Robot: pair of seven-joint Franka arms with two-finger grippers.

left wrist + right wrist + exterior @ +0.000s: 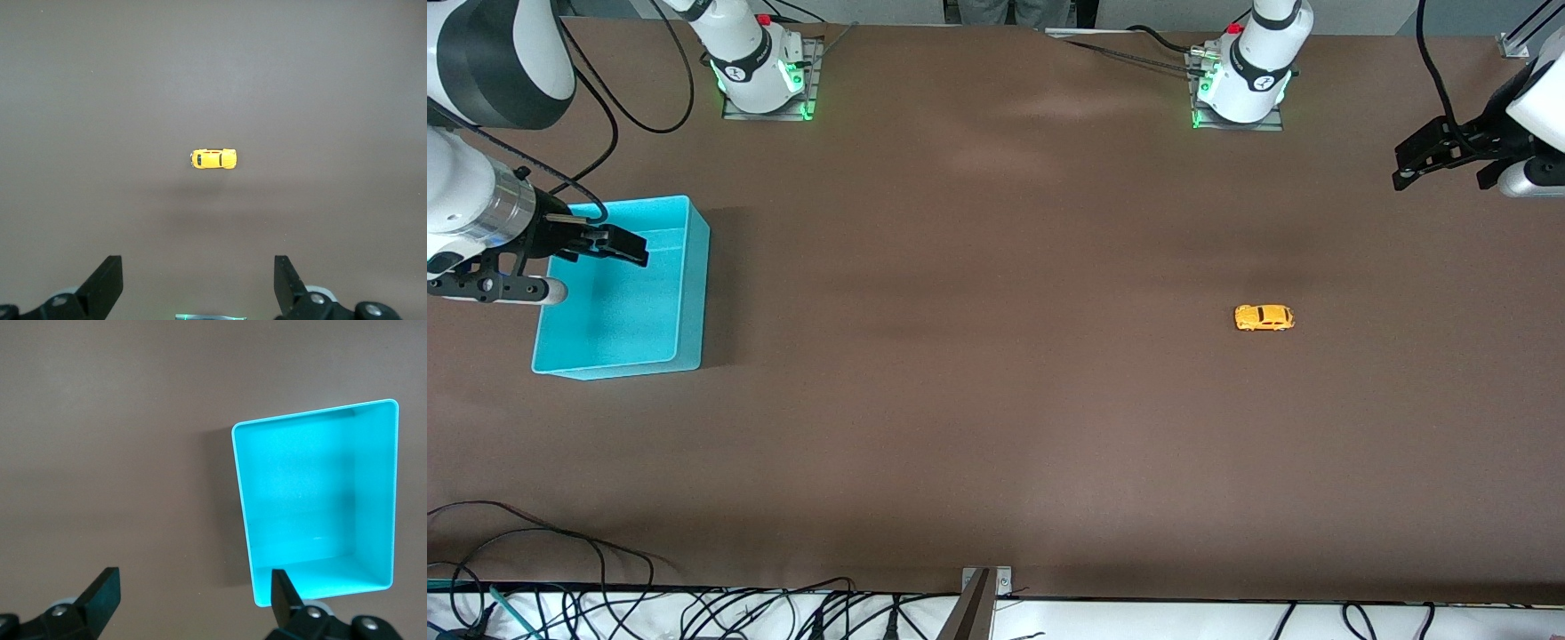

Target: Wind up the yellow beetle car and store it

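The yellow beetle car [1264, 317] stands on its wheels on the brown table toward the left arm's end; it also shows in the left wrist view [213, 159]. My left gripper [1407, 169] is open and empty, up in the air at the left arm's end of the table, apart from the car. In its wrist view [198, 267] the jaws stand wide apart. The turquoise bin [691, 293] sits empty at the right arm's end and shows in the right wrist view [313, 500]. My right gripper [633, 249] hovers open and empty over the bin; its own view [194, 580] shows wide jaws.
The two arm bases [760, 67] [1240, 84] stand at the table's edge farthest from the front camera. Cables [560, 569] lie along the table's nearest edge. A metal bracket [983, 591] sits at the middle of that edge.
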